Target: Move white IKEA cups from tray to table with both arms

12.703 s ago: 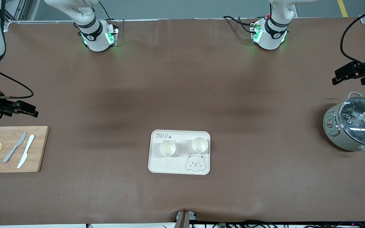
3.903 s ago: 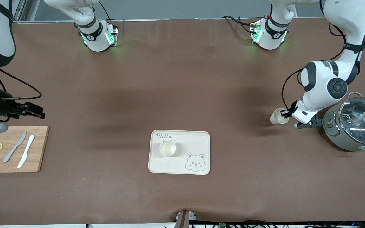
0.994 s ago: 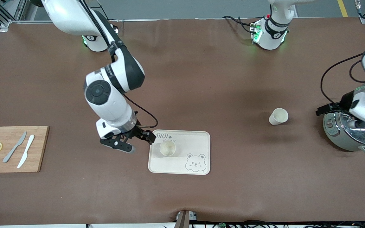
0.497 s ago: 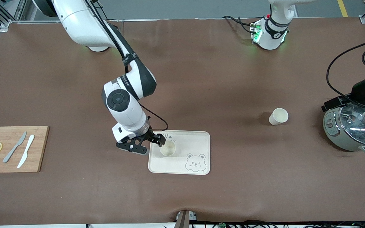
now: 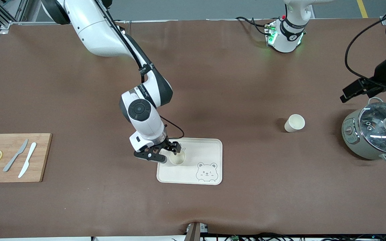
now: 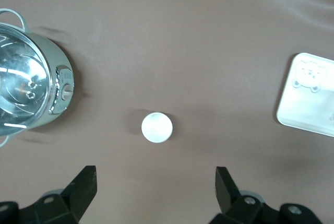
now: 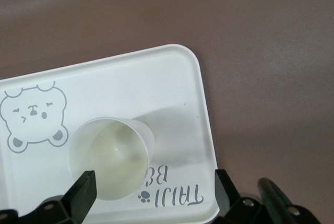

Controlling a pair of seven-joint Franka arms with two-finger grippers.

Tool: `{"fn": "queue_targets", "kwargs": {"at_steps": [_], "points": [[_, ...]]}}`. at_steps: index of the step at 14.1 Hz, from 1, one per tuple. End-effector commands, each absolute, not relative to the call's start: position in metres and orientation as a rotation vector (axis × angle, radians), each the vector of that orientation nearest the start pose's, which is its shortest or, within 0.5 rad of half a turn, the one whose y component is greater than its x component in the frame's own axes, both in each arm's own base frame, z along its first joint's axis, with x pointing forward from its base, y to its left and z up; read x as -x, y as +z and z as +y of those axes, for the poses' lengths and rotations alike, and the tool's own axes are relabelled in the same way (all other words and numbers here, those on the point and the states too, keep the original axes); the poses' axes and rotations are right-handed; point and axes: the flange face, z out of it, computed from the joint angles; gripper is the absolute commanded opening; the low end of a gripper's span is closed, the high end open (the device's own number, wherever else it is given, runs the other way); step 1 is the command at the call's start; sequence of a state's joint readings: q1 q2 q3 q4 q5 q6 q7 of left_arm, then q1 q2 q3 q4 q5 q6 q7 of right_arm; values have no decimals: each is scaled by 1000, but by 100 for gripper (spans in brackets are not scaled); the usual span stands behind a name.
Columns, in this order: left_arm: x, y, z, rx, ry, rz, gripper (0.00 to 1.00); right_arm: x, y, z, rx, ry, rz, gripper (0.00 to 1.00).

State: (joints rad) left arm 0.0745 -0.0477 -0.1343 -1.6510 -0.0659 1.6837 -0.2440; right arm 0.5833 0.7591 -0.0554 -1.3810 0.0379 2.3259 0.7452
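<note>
Right wrist view: the right hand (image 7: pixel 151 187) gapes wide around the cup (image 7: pixel 111 158); off-centre closing could tip it on the tray (image 7: pixel 172 93). The left hand (image 6: pixel 156 187), wide and empty, waits over the desk (image 5: pixel 79 207).

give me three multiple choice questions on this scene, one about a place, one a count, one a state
1. Where is the cup that has left the tray?
A. on the cutting board
B. on the table, toward the pot
C. inside the pot

2. How many cups stand on the tray?
A. none
B. one
C. two

3. How is the right gripper?
A. open at the tray cup
B. shut on the tray cup
C. holding a knife

Answers:
1 B: the cup stands on the table near the pot.
2 B: the tray bears a single cup.
3 A: the right gripper has its fingers spread at that cup.
</note>
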Motion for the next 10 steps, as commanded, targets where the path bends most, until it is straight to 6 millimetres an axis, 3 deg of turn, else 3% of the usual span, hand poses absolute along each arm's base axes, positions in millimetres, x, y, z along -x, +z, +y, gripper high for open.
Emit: {"fn": "queue_targets", "kwargs": {"at_steps": [1, 3, 5, 7, 9, 10], "points": [[-534, 637, -69, 3193, -133, -261, 100, -649, 277, 392, 3010, -274, 354, 100], [-540, 638, -75, 3182, -145, -209, 100, -651, 272, 390, 3005, -286, 359, 100], [-559, 635, -68, 3183, -149, -123, 100, -653, 262, 390, 2995, -306, 360, 100], [-567, 637, -54, 3171, -166, -5, 100, -653, 254, 391, 2990, -315, 356, 100], [-569, 647, -20, 3165, -199, -79, 100, -654, 249, 389, 2993, -314, 360, 100], [-567, 652, -16, 3167, -200, -96, 100, -654, 246, 389, 2995, -311, 362, 100]]}}
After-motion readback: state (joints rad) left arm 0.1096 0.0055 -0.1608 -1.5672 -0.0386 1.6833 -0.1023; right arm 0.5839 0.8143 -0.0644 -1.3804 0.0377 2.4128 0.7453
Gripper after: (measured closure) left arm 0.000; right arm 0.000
